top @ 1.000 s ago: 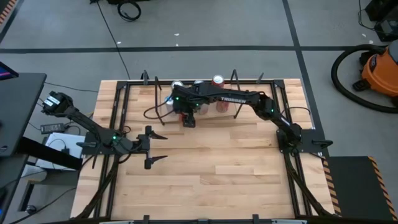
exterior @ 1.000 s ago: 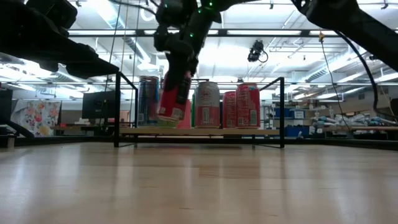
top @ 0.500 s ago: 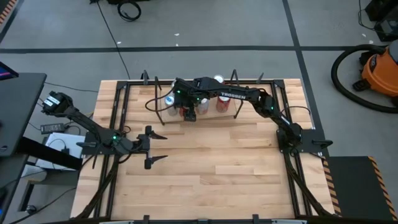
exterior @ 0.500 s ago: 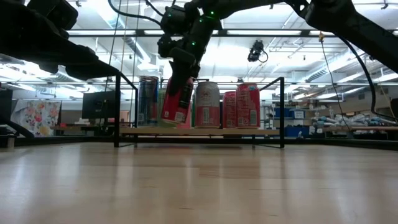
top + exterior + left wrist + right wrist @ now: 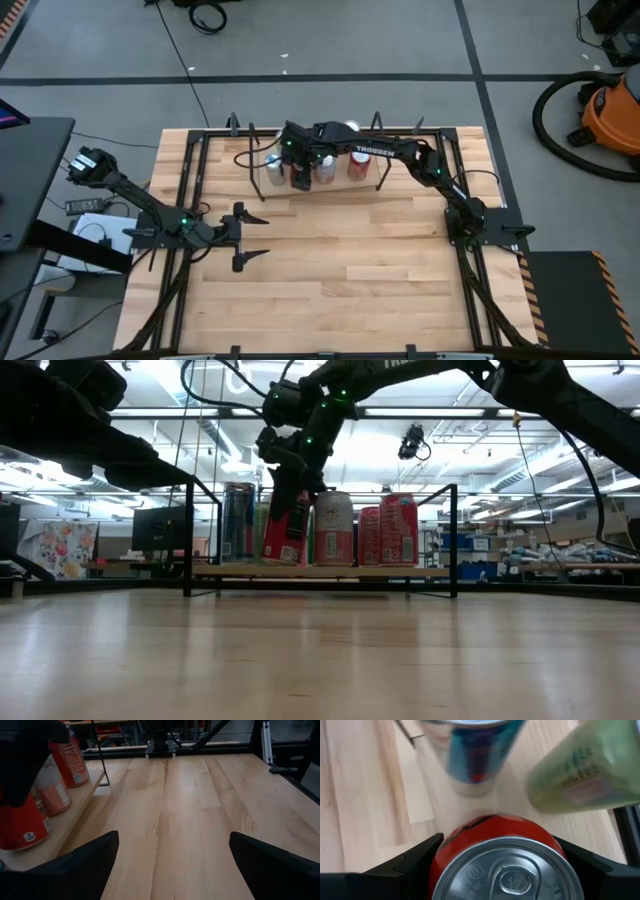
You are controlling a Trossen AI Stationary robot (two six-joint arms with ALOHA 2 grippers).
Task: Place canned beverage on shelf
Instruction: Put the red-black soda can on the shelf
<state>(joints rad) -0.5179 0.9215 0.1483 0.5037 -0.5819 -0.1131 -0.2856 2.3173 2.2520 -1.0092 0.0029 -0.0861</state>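
Observation:
A red can (image 5: 286,532) hangs tilted in my right gripper (image 5: 291,500), which is shut on it, over the left part of the low wooden shelf (image 5: 400,572). In the right wrist view its silver top (image 5: 507,870) shows between my fingers. Whether its bottom touches the plank I cannot tell. Standing upright on the shelf are a tall blue can (image 5: 238,520), a green one (image 5: 261,530), a pale one (image 5: 333,527) and two red ones (image 5: 398,528). My left gripper (image 5: 245,237) waits open at the table's left. My right gripper pinches the red can's upper side wall (image 5: 440,855) between its two fingers (image 5: 405,865), one on each side just below the rim. The fingers come from above, slanting down. The can hangs below them, top up and a little tilted, its bottom at the shelf plank.
Thin black rod uprights (image 5: 188,535) stand at each end of the shelf. The blue can (image 5: 475,750) and the green can (image 5: 585,765) stand close to the left of the held can, the green one farther back. Bare wooden tabletop (image 5: 350,270) lies between the shelf and the near edge.
My right gripper has carried the red can toward the table's far edge and slightly down, from in front of the shelf to over its plank, and has rolled a little. The can is now less tilted and stands in line with the other cans.

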